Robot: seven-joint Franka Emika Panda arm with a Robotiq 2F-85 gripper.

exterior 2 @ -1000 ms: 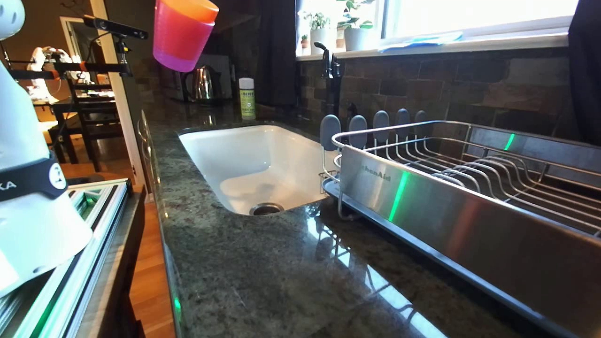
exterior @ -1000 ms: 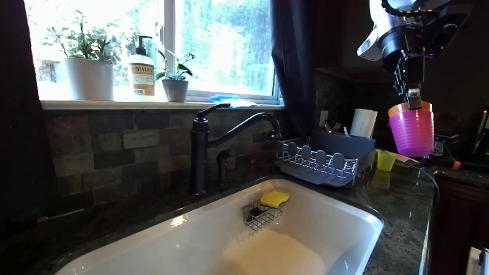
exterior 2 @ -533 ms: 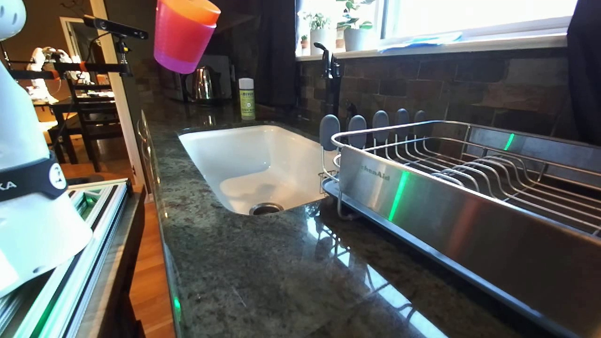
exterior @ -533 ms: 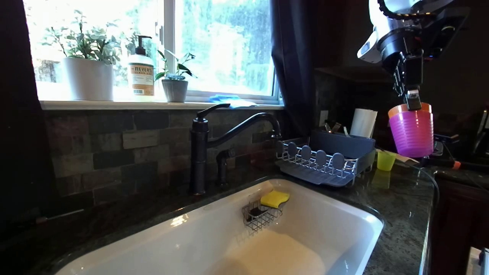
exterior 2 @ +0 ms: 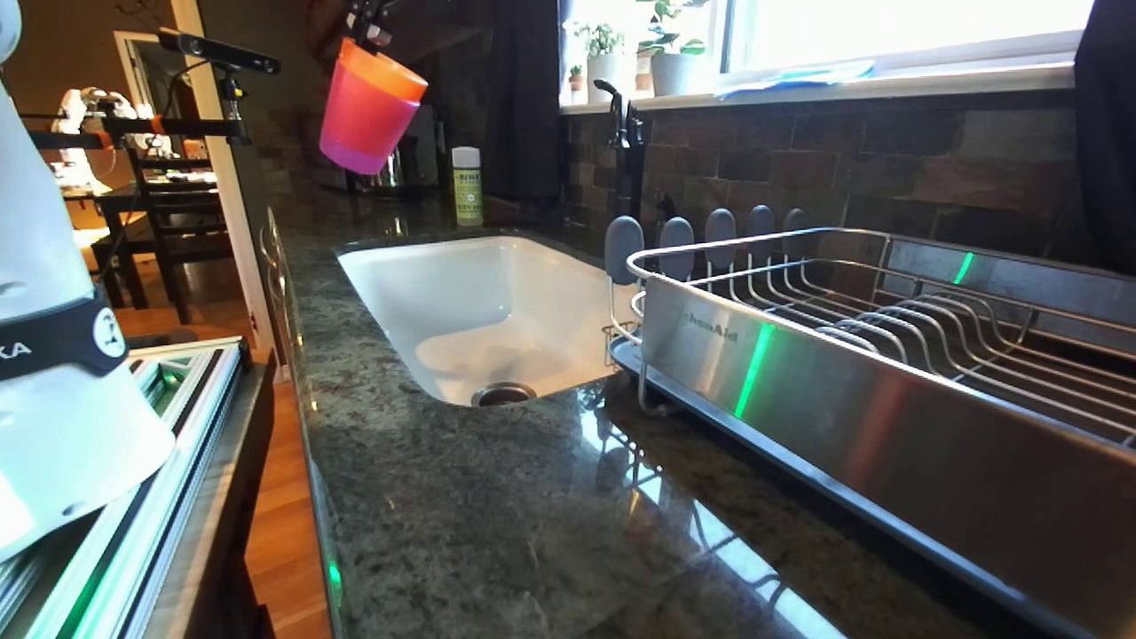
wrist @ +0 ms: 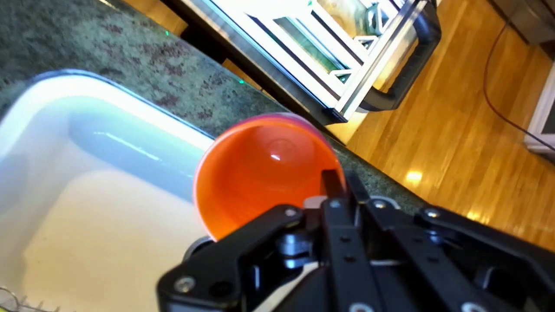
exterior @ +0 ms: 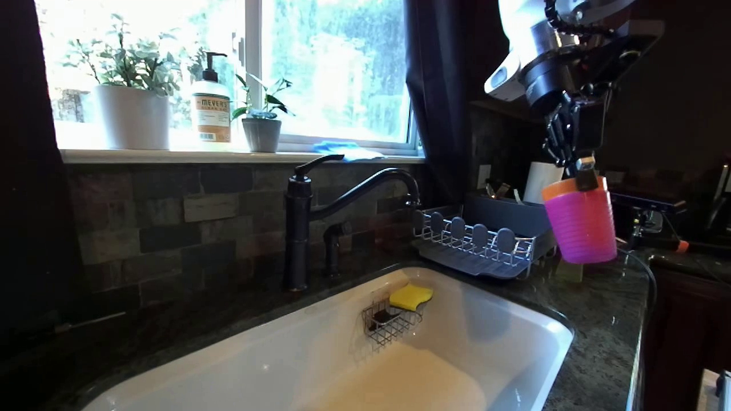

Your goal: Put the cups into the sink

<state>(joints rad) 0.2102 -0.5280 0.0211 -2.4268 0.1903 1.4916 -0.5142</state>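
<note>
A magenta-pink cup [exterior: 579, 231] with an orange cup [exterior: 558, 189] nested inside hangs tilted from my gripper [exterior: 582, 174]. The stack also shows in an exterior view [exterior 2: 364, 115], where the gripper is mostly cut off at the top. In the wrist view my gripper [wrist: 344, 184] is shut on the cups' wall, one finger inside the orange cup [wrist: 256, 173], one outside. The sink [exterior: 497, 328] is a deep white basin, right of and below the cups in that exterior view. It also shows in the wrist view [wrist: 130, 125]. The yellow-green cup is hidden behind the held stack.
A dish rack [exterior: 491, 245] stands beside the sink. A black faucet [exterior: 297, 228] rises behind it. A wire caddy [exterior: 391, 328] with a yellow sponge [exterior: 411, 297] hangs inside the basin. A spray can [exterior 2: 468, 186] stands on the far counter.
The gripper and held cups stayed nearly still, then moved left and down in an exterior view, covering the yellow-green cup. In both exterior views they are lower.
</note>
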